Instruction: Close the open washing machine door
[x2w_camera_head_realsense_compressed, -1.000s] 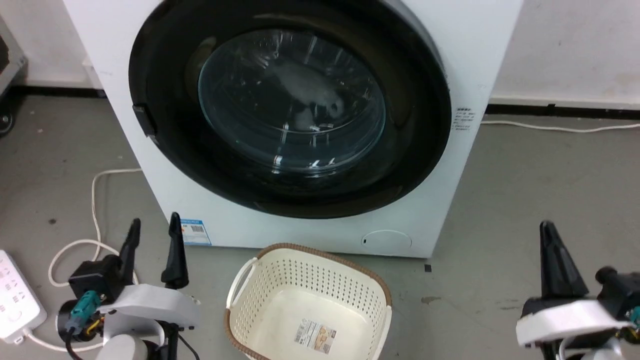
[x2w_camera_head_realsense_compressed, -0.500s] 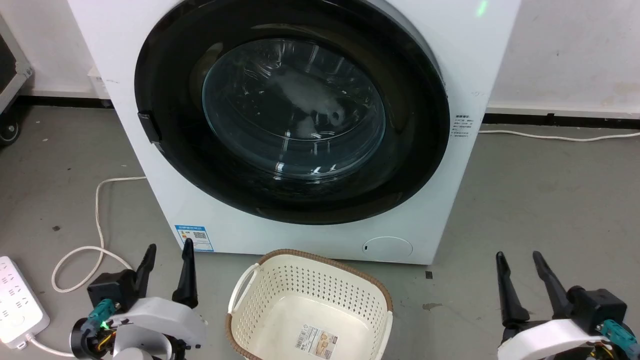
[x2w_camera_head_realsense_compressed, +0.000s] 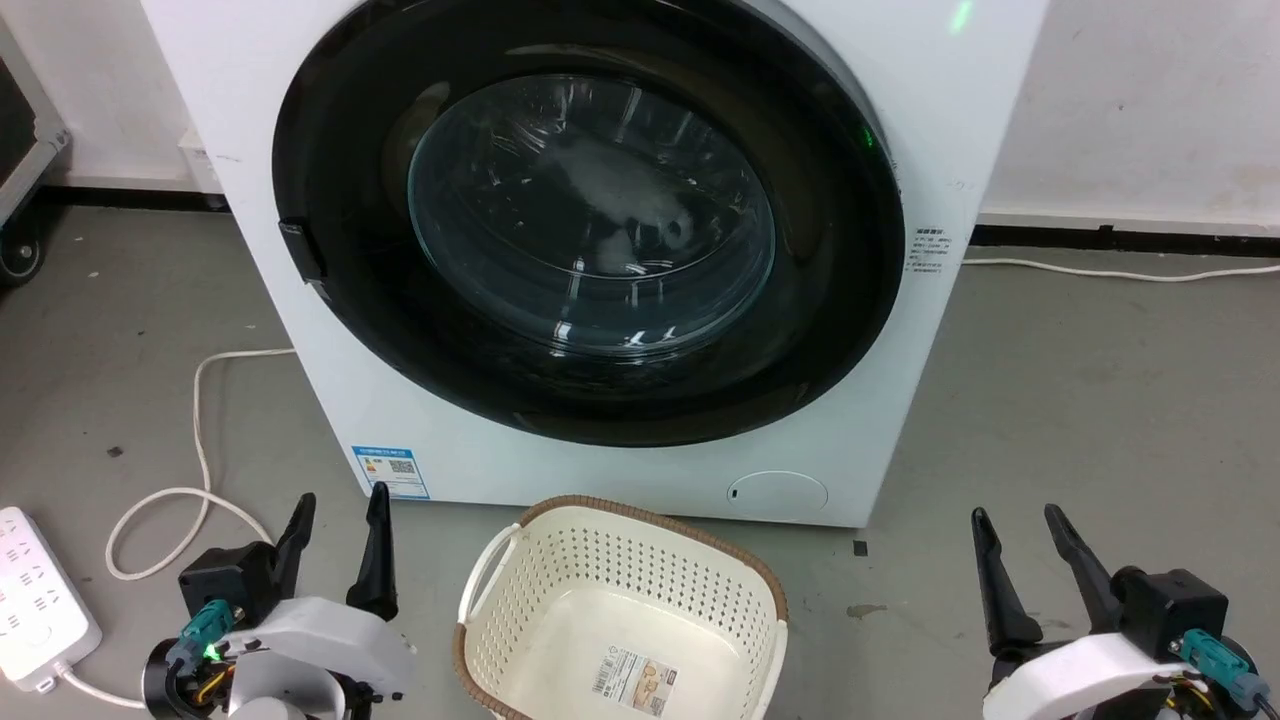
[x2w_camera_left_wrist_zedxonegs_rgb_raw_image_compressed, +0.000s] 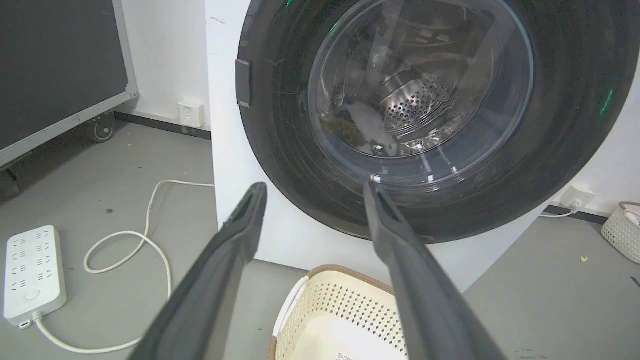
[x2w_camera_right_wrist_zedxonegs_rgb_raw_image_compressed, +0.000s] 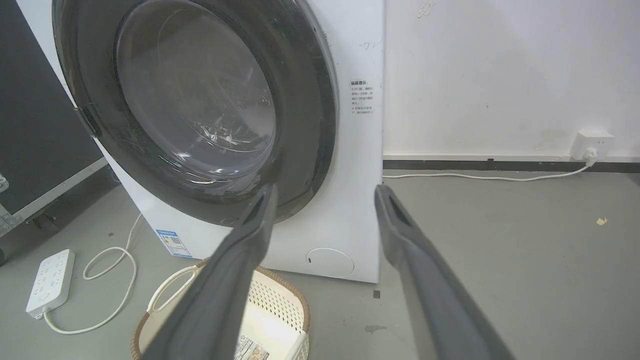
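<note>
Nearest me, my left hand (x2w_camera_head_realsense_compressed: 341, 495) and right hand (x2w_camera_head_realsense_compressed: 1015, 510) both hang with fingers spread, holding nothing, in front of the washing machine's (x2w_camera_head_realsense_compressed: 600, 480) left and right corners and clear of it. A cream basket (x2w_camera_head_realsense_compressed: 640, 565) stands on the floor just before the washing machine. Its black door (x2w_camera_head_realsense_compressed: 590, 220) lies flat against the front.

blue label (x2w_camera_head_realsense_compressed: 390, 472) on washing machine (x2w_camera_head_realsense_compressed: 600, 480), basket sticker (x2w_camera_head_realsense_compressed: 640, 672), unreadable
</note>
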